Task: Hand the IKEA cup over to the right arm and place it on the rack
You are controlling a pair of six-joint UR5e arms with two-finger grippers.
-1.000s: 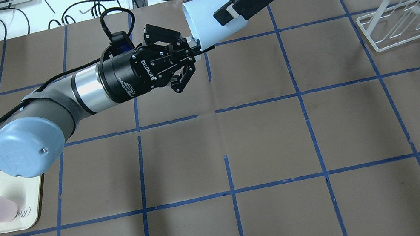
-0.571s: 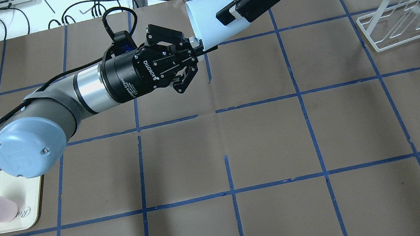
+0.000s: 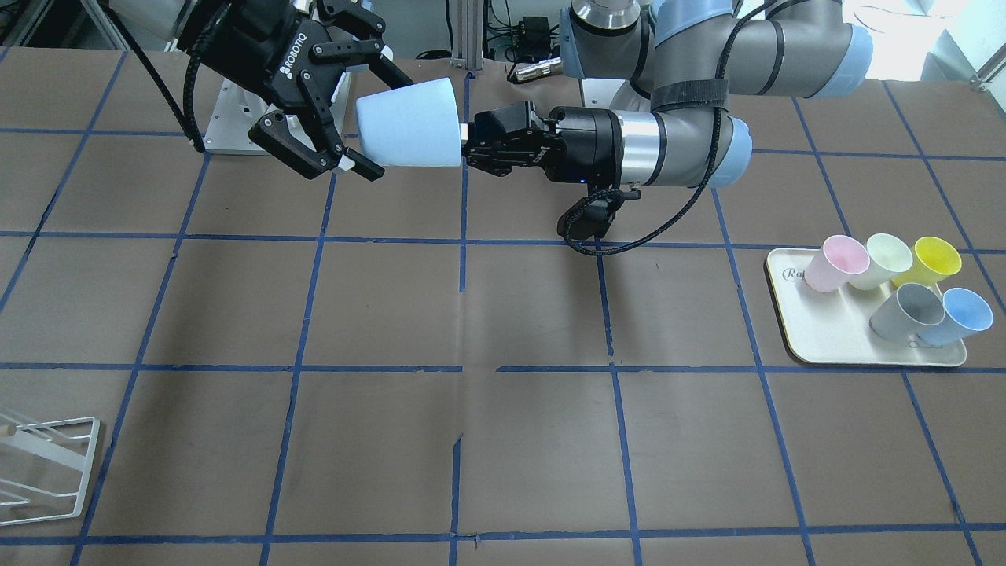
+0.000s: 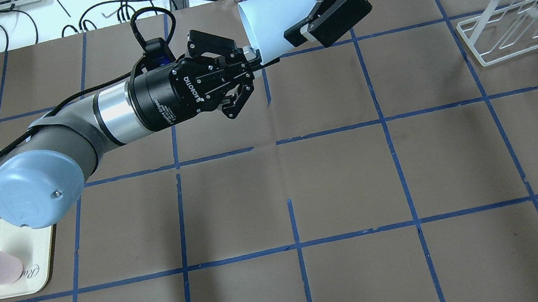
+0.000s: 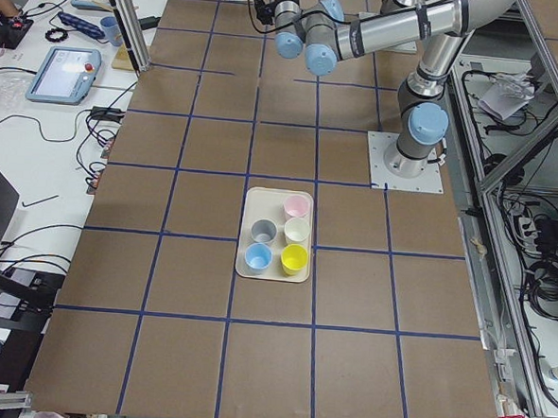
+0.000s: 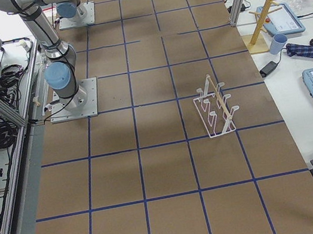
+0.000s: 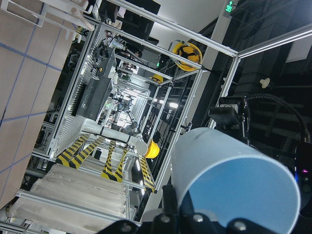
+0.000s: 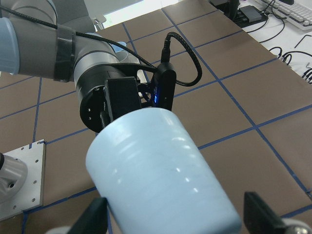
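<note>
The pale blue IKEA cup [image 4: 274,25] hangs on its side in the air over the far middle of the table. It also shows in the front view [image 3: 409,122]. My left gripper [image 4: 253,61] is shut on the cup's rim [image 7: 234,185]. My right gripper [image 4: 312,2] is open. Its fingers [image 8: 263,214] straddle the cup's narrow base end [image 8: 156,170], close to its sides. The white wire rack [image 4: 512,25] stands at the far right, away from both grippers.
A cream tray [image 3: 864,354] on my left side holds several cups, among them a second pale blue one [image 3: 963,314], a grey, a pink and a yellow one. The rack shows in the right side view [image 6: 215,106]. Desks with cables lie beyond the table's far edge.
My right gripper has barely moved; the cup's base already lay between its fingers. The left gripper and the cup have barely moved.
</note>
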